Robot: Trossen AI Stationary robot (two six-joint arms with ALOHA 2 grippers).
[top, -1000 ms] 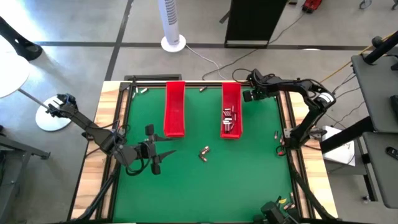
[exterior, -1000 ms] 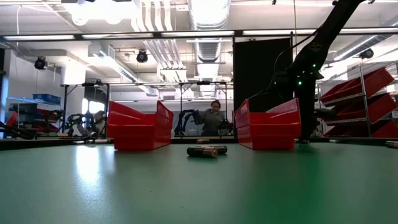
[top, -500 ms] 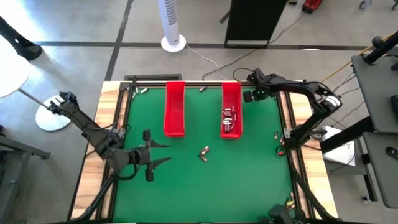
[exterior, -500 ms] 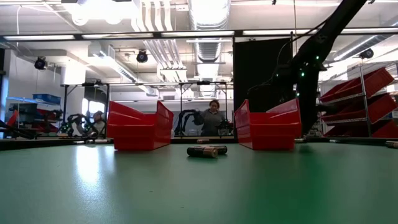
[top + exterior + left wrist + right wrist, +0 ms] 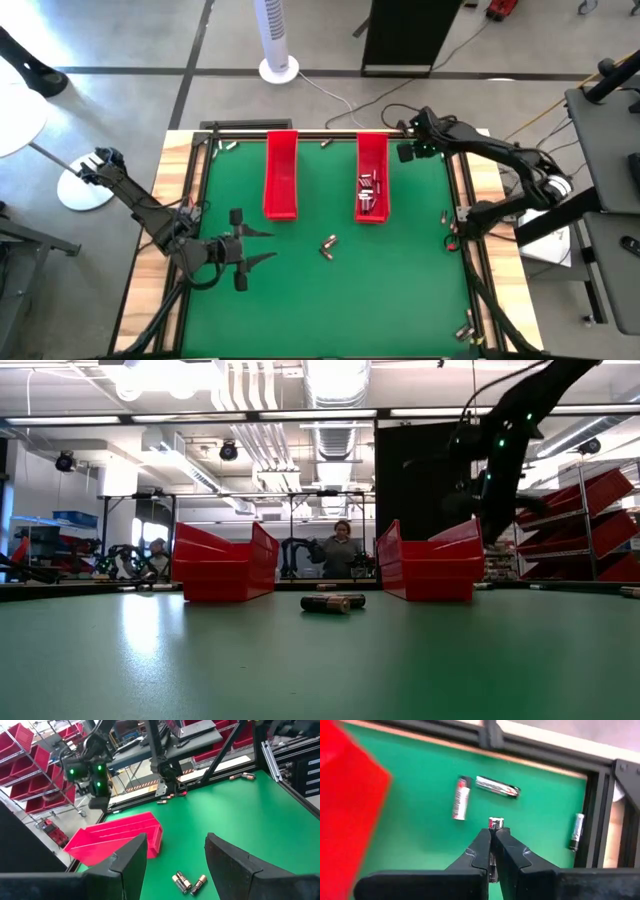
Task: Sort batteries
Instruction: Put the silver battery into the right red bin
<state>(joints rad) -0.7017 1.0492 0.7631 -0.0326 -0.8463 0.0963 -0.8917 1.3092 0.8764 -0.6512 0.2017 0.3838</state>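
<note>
Two or three batteries [image 5: 328, 245] lie loose on the green mat's middle, also visible in the low view [image 5: 333, 601] and the left wrist view [image 5: 187, 882]. Several more sit in the right red tray [image 5: 368, 190]. The left red tray [image 5: 281, 175] looks bare. My left gripper [image 5: 245, 262] hovers open near the mat's left side, left of the loose batteries; its wrist view shows the gap [image 5: 175, 865]. My right gripper [image 5: 403, 153] is beside the right tray's far end, shut on a small battery [image 5: 495, 823]. My right gripper pinches a small battery between its two fingertips [image 5: 482, 845]. The battery's red-banded end [image 5: 495, 823] pokes out past the tips, so the battery lies along the fingers. It is lifted clear above the mat. The battery's other, dark end shows below the fingertips.
More batteries lie on the mat below the right gripper [image 5: 461, 797], [image 5: 497, 786], one in the frame rail [image 5: 576, 831], and others along the far edge [image 5: 230, 147] and right edge [image 5: 445, 215]. A black raised frame [image 5: 462, 200] borders the mat. A person [image 5: 342, 550] stands in the room beyond.
My right gripper has risen beside the right tray's far end, its arm swinging out toward the table's right edge, still shut. My left gripper has drawn back slightly toward the table's near-left, staying open. The loose batteries have not moved.
</note>
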